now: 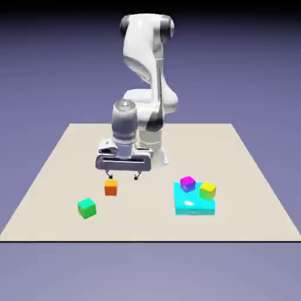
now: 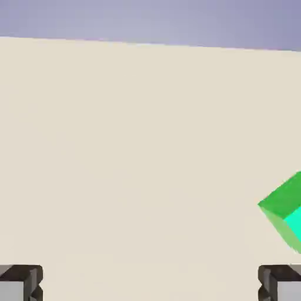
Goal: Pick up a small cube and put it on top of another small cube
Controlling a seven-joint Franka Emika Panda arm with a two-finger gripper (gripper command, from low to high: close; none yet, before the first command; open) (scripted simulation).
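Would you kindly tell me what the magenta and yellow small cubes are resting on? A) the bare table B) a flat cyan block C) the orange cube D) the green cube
B: in the exterior view the magenta cube and the yellow cube both sit atop the flat cyan block.
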